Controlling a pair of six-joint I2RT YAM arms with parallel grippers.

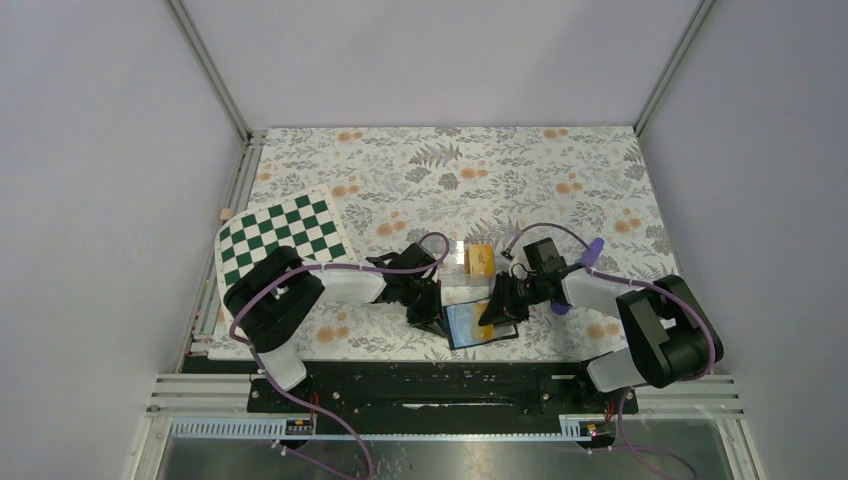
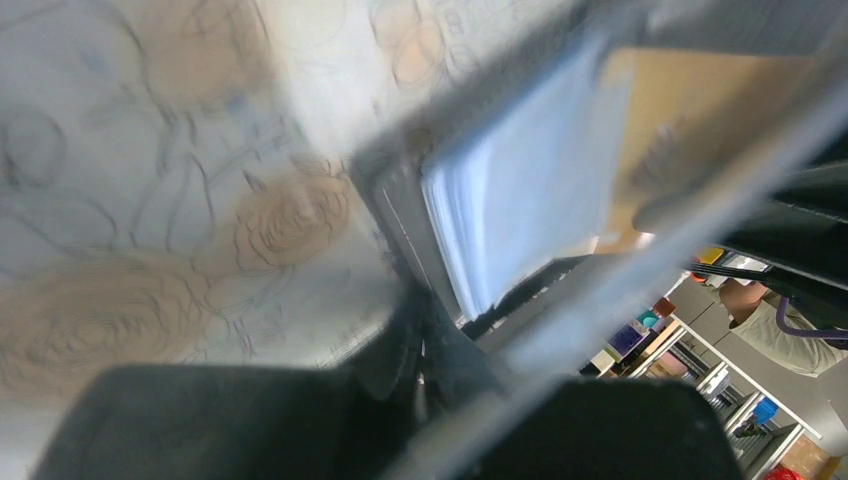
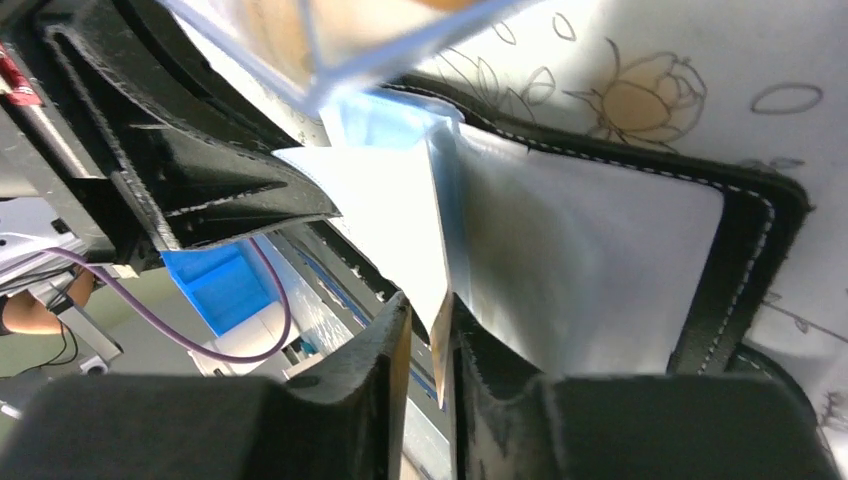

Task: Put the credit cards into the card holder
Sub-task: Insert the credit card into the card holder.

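Note:
The black card holder [image 1: 470, 328] lies open near the front edge, its pale blue-grey pockets facing up. My left gripper [image 1: 432, 312] is shut on its left edge; the left wrist view shows the black edge running into the closed jaws [image 2: 425, 310] below the pale pocket [image 2: 520, 190]. My right gripper [image 1: 497, 308] is over the holder's right half. In the right wrist view its jaws [image 3: 428, 305] stand a narrow gap apart. A thin credit card [image 3: 441, 335] leans on the right finger, its far end in the pocket [image 3: 600, 260]. More orange cards [image 1: 479, 259] sit in a clear box.
The clear plastic box [image 1: 478, 272] stands just behind the holder and overhangs it in the right wrist view [image 3: 330, 40]. A green-and-white chessboard [image 1: 283, 238] lies at the left. A purple cylinder [image 1: 594, 250] lies under the right arm. The table's front edge is close.

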